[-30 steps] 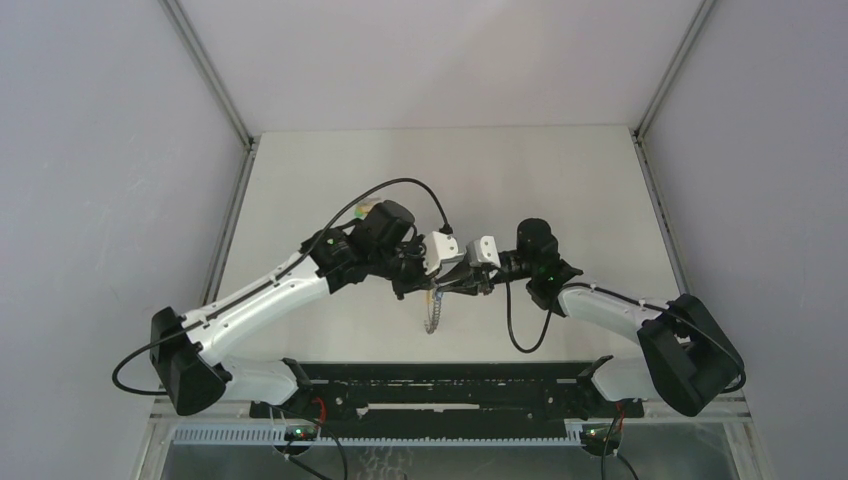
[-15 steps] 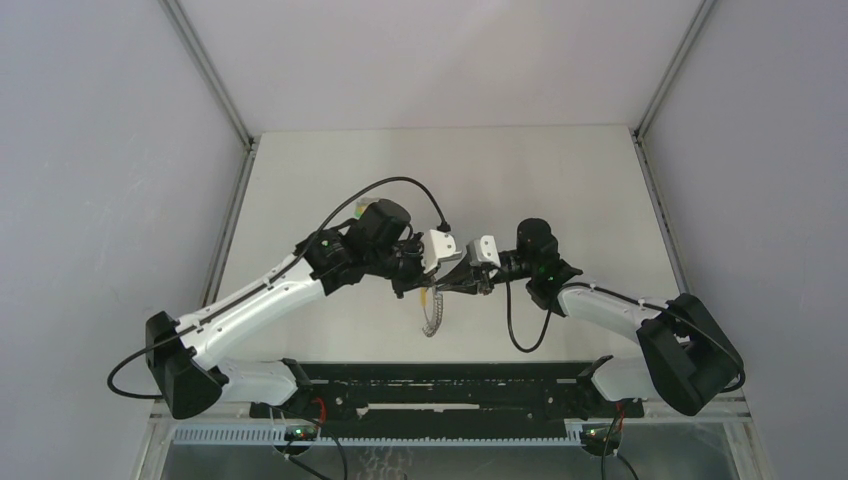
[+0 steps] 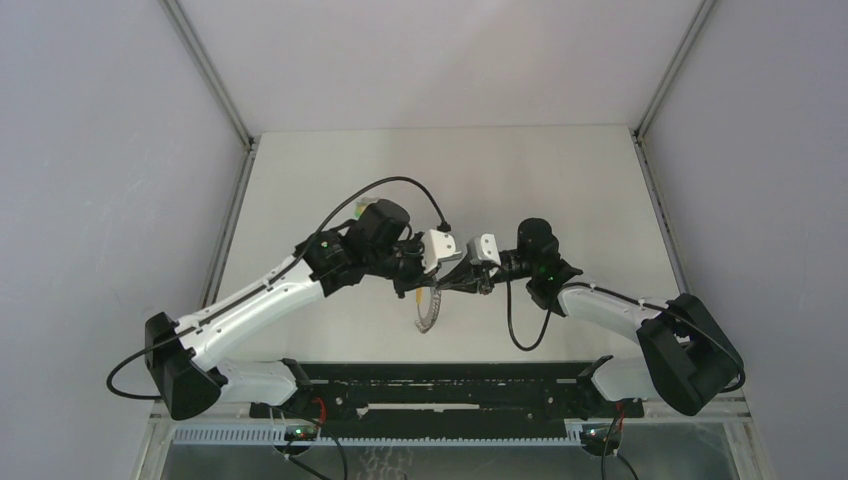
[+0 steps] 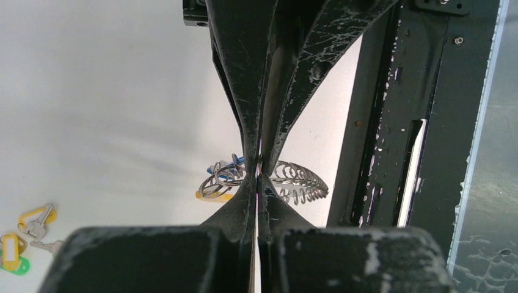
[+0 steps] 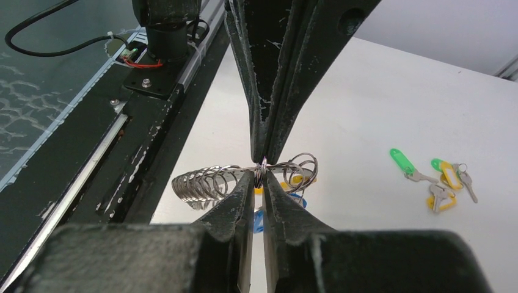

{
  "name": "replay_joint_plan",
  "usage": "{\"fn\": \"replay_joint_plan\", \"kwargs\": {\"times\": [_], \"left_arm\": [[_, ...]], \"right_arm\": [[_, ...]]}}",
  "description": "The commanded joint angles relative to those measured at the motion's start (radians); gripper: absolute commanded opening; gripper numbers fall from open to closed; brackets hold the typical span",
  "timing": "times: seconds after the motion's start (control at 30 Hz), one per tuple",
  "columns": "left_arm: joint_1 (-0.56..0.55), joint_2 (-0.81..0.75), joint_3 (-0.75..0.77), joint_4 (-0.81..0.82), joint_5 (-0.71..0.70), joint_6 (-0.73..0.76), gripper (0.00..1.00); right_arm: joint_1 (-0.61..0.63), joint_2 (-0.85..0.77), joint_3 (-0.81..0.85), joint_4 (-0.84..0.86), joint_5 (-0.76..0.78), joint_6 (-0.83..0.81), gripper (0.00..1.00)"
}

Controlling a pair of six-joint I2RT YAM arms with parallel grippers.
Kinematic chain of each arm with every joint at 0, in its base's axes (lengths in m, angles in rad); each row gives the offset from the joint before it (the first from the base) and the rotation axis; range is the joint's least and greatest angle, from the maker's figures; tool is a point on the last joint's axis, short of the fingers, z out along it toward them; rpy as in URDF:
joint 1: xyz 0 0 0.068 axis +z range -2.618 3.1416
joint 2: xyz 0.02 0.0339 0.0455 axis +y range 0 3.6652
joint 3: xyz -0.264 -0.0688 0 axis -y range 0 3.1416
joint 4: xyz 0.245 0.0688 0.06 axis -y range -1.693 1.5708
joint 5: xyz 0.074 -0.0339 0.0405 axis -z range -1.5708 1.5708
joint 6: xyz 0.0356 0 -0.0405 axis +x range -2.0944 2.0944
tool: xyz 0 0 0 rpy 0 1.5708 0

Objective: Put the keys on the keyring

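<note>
Keyring [image 3: 429,312] is hanging in the air between the two arms, above the near middle of the counter [image 3: 450,170], and it is showing as a string of silvery loops fanning out like a coil. At their very tips the left fingers [image 4: 235,207] are pressing tightly together, pinching one thin loop of the keyring. From the opposite side the right fingers [image 5: 241,201] are facing them tip to tip and are nipping the same stretch of wire, with only a sliver of gap showing between them farther back. Most of the coil is drooping toward the black rail [image 4: 391,122] at the counter's near edge. On the other side of the pinch, a blue key [image 4: 218,171] and a yellow key [image 4: 204,195] are sitting among a few loops. Whether they are threaded on or only lying behind is not clear. Farther off, loose keys [image 5: 449,176] with green and yellow heads are lying flat on the counter, well apart from the grip and from the right arm.
</note>
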Motion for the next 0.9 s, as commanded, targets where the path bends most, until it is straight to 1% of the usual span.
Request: {"fn": "replay_joint_plan", "kwargs": {"times": [0.0,0.17,0.33,0.37,0.43,0.57,0.63,0.73,0.8,0.87], "left_arm": [[-0.005,-0.055,-0.034,0.100,0.032,0.006,0.00],[-0.006,-0.060,-0.055,0.124,0.030,0.000,0.00],[-0.005,-0.066,-0.070,0.131,0.013,-0.009,0.00],[-0.005,-0.071,-0.074,0.137,0.004,-0.012,0.02],[-0.006,-0.087,-0.084,0.149,-0.028,-0.024,0.10],[0.000,-0.144,-0.122,0.192,-0.121,-0.059,0.35],[0.012,-0.176,-0.148,0.218,-0.171,-0.084,0.44],[0.065,-0.216,-0.176,0.245,-0.202,-0.138,0.53],[0.115,-0.231,-0.184,0.253,-0.212,-0.187,0.56],[0.152,-0.239,-0.199,0.265,-0.261,-0.228,0.59]], "right_arm": [[-0.003,-0.015,0.012,0.027,-0.024,0.020,0.07],[-0.011,-0.022,0.012,0.017,-0.035,0.018,0.00],[-0.019,-0.030,0.012,-0.007,-0.036,0.007,0.00],[-0.021,-0.030,0.012,-0.011,-0.033,0.007,0.00],[-0.028,-0.030,0.012,-0.021,-0.028,0.005,0.00],[-0.047,-0.038,0.012,-0.058,0.008,-0.009,0.00],[-0.058,-0.047,0.008,-0.074,0.025,-0.019,0.00],[-0.073,-0.063,-0.010,-0.062,0.042,-0.014,0.00],[-0.082,-0.067,-0.015,-0.055,0.059,-0.008,0.00],[-0.088,-0.068,-0.023,-0.037,0.074,0.009,0.00]]}}
